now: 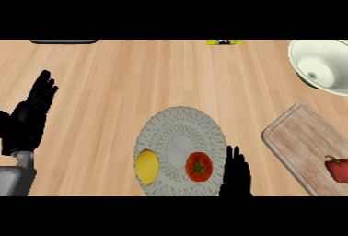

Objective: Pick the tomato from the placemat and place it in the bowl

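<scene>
A red tomato (198, 166) with a green stem lies on the round grey woven placemat (178, 133), in its lower right part. My right hand (236, 174) stands just right of the tomato at the placemat's edge, fingers straight and open, holding nothing. The white bowl (321, 65) sits at the far right of the counter, partly cut off by the view's edge. At the view's left edge my left hand (31, 115) rests open with its fingers up.
A yellow lemon (147, 167) lies on the placemat left of the tomato. A wooden cutting board (302, 143) with a red pepper (338, 168) lies right of the placemat, in front of the bowl. A dark object (63, 41) and a small yellow item (223, 42) sit at the far edge.
</scene>
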Robot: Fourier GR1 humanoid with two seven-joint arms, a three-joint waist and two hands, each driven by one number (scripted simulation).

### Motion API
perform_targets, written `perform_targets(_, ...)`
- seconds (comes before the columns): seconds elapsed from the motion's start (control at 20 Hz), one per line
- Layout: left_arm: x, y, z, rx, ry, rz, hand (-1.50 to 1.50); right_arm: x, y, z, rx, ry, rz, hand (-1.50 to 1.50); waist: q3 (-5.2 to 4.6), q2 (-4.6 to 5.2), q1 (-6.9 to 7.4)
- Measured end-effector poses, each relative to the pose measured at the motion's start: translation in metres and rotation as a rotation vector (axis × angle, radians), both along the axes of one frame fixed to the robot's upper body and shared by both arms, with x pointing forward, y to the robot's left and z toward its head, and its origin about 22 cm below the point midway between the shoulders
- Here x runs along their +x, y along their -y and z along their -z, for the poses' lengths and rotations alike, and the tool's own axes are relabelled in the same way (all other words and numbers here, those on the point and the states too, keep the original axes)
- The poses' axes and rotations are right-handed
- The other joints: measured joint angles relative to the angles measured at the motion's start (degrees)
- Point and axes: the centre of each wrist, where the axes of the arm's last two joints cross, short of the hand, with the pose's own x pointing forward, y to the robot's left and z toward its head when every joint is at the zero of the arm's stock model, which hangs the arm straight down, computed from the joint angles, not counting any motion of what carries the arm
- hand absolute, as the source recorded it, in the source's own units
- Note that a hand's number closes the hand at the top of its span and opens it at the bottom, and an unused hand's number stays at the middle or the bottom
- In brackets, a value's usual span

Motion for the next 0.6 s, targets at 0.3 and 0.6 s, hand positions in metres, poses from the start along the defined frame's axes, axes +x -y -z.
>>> perform_targets(0.3,-0.003,-0.001,0.003,0.001,-0.003,0.003,0.00,0.016,-0.003,0.003,0.037,-0.015,-0.013,1.50,0.01,-0.04,-0.11)
perform_targets(0.6,0.000,0.001,0.010,-0.003,-0.006,-0.002,0.00,0.042,-0.004,0.012,0.054,0.009,-0.058,1.50,-0.08,-0.23,-0.17)
